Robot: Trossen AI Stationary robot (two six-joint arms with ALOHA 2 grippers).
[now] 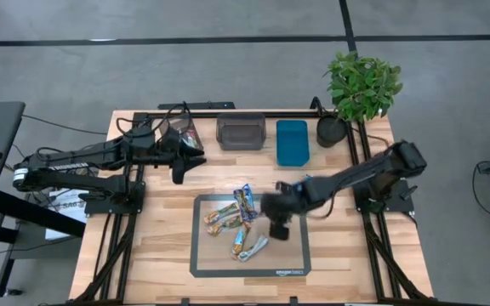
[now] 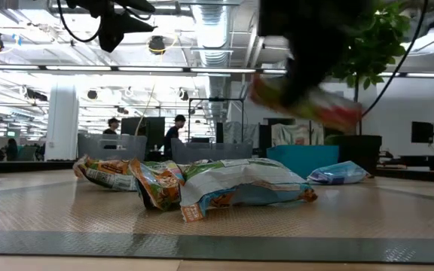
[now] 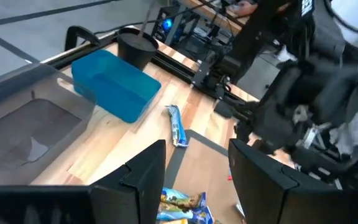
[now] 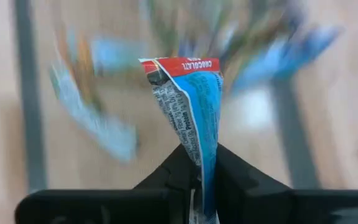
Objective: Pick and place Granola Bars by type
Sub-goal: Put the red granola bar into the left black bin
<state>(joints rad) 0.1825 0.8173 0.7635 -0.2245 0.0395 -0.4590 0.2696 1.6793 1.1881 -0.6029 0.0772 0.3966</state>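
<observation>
Right hand (image 4: 199,177) pinches a red-and-blue granola bar (image 4: 188,106), lifted above the mat (image 1: 292,255) on the worktop (image 1: 156,246), where most of the other bars (image 1: 236,223) lie heaped. Left hand (image 3: 194,168) hovers near the grey bin (image 1: 241,133), fingers partly open.

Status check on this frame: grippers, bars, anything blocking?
Right gripper shut on a red-and-blue bar, lifted above the mat. Left gripper open, parked near the grey bin. Most remaining bars piled on mat. No obstruction seen.
</observation>
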